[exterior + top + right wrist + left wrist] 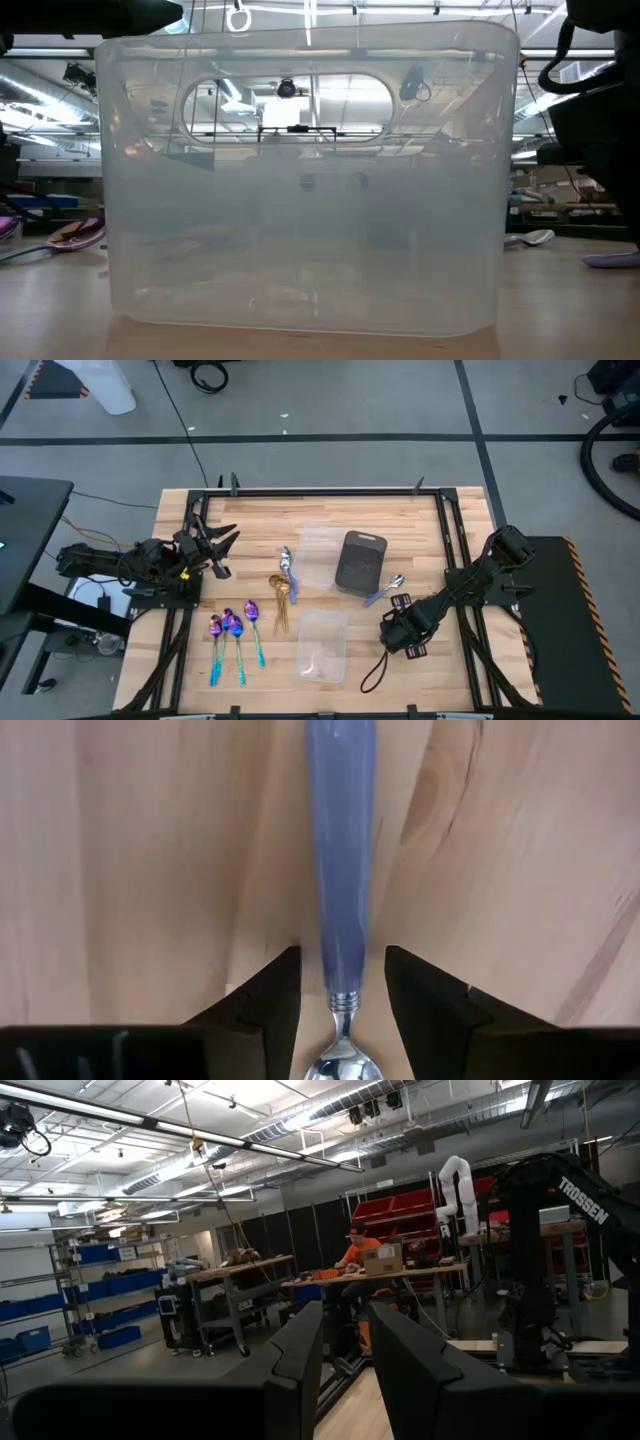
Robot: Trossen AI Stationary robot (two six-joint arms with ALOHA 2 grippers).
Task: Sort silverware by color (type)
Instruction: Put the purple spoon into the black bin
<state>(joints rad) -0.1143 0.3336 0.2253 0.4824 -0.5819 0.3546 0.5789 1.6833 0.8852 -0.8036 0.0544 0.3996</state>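
Right gripper (342,995), lower right of the high view: jaws spread around a blue-handled spoon (340,880) lying on the worktop (130,850). Left gripper (345,1370), centre left: jaws slightly spread, holding nothing.

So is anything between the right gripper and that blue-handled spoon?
Nothing visible. The right gripper is open directly over the blue-handled spoon, its fingers straddling the handle on the bare wooden table.

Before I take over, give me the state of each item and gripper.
Right gripper: open, astride bluish-handled spoon lying flat on table.
Left gripper: open, raised, empty.
Purple-blue spoons: grouped flat.
Gold spoons: grouped flat.
Near clear tray: upright.
Dark grey tray: upright.
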